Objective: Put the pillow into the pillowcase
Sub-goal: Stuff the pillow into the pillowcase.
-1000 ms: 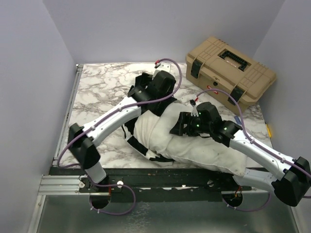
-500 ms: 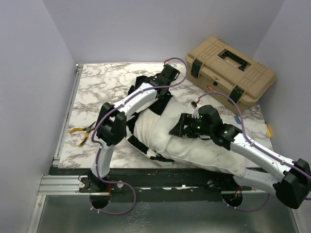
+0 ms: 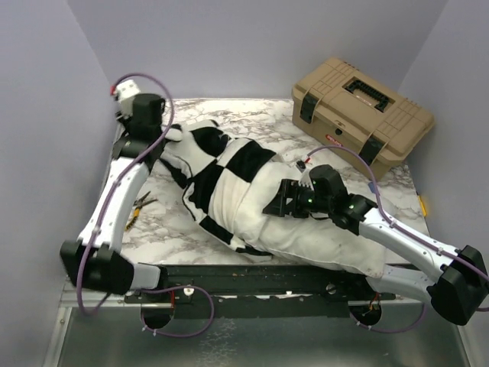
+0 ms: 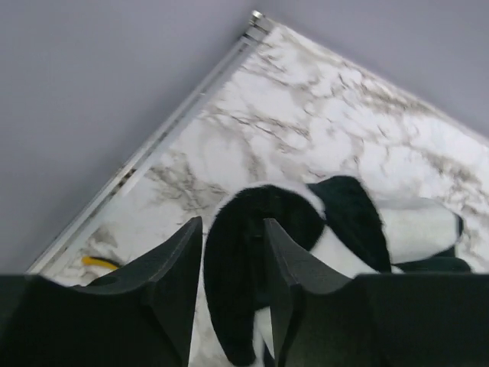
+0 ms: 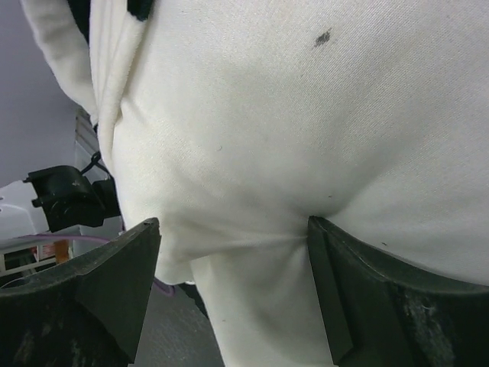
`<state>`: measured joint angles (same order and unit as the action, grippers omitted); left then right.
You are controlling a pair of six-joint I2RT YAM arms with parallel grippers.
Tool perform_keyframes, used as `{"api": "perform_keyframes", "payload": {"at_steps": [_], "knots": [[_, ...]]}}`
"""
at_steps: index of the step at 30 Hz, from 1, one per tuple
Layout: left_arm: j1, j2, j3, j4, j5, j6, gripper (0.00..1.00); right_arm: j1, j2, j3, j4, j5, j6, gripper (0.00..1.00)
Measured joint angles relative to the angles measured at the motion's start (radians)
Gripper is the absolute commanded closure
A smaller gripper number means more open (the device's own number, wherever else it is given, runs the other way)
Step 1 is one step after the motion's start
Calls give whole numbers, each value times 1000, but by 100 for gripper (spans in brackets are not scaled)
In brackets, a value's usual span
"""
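- The pillowcase [image 3: 218,157], checked black and white, lies pulled out across the marble table [image 3: 199,115] from the far left corner toward the middle.
- Our left hand [image 4: 233,264] is at that far left end. Its fingers [image 4: 172,267] are pressed close on a black fold of the pillowcase, pinching it and holding it up off the table.
- The pillow [image 3: 306,237] lies slantwise from the middle of the table to the near right edge. Its far end meets the pillowcase, which lies over and around it — we cannot tell how far in it goes. The rest is bare white.
- Our right hand [image 5: 233,260] rests on top of the pillow near its middle. The fingers are spread wide around a bulge of the cloth and dug in on both sides, so creases run between them.
- A small dark speck [image 5: 322,37] marks the pillow in the right wrist view.
- A tan toolbox [image 3: 361,107] stands shut at the far right corner, apart from the pillow.
- Yellow-handled pliers [image 3: 137,208] lie on the table near the left edge, beside our left arm [image 3: 114,199].
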<state>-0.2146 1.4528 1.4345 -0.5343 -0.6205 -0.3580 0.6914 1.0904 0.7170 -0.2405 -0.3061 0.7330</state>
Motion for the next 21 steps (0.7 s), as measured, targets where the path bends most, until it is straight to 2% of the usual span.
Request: {"api": "perform_keyframes", "payload": {"at_steps": [1, 3, 5, 9, 13, 17, 21], "knots": [[31, -91, -53, 3, -32, -21, 31, 0, 0, 1, 0, -3, 0, 16], [58, -241, -135, 0, -76, -53, 22, 0, 0, 8, -3, -3, 0, 15], [60, -332, -183, 0, -75, -77, 20, 0, 1, 27, -16, -3, -1, 15], [49, -427, -225, -2, 70, -90, 20, 0, 1, 85, -66, 6, -11, 14], [3, -390, -225, 14, 309, -78, 20, 0, 8, 193, -134, 33, -33, 13], [-183, -257, -215, 17, 472, -42, 20, -18, 38, 307, -180, 41, -58, 14], [-366, -124, -180, 16, 525, -17, 21, -75, 63, 358, -204, 32, -72, 15]]}}
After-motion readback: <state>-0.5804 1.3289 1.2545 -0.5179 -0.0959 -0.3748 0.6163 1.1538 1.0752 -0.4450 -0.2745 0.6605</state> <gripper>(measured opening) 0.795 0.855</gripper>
